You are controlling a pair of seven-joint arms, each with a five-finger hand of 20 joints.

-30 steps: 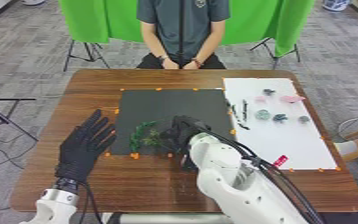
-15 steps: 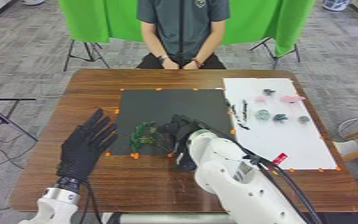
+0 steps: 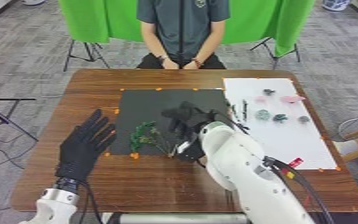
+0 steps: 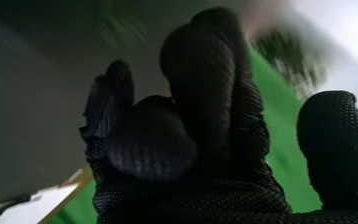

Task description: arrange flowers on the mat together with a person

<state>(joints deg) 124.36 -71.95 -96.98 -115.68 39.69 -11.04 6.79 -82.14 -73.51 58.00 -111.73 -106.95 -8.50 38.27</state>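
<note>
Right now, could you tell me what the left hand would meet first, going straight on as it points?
The way looks free: the left hand points forward over the wooden table, just left of the dark mat, though its height is unclear.

Lab-like room, white robot arms (image 3: 246, 172), green cloth (image 3: 91, 20), grey carpet (image 3: 33, 67), tripod legs (image 3: 10, 121)

Green leafy sprigs (image 3: 143, 135) are lying on the near left of a flat black rectangular mat (image 3: 147, 106). Small pink flower heads (image 3: 291, 99) and grey-green flower heads (image 3: 262, 115) are resting on a white sheet (image 3: 291, 142).
</note>
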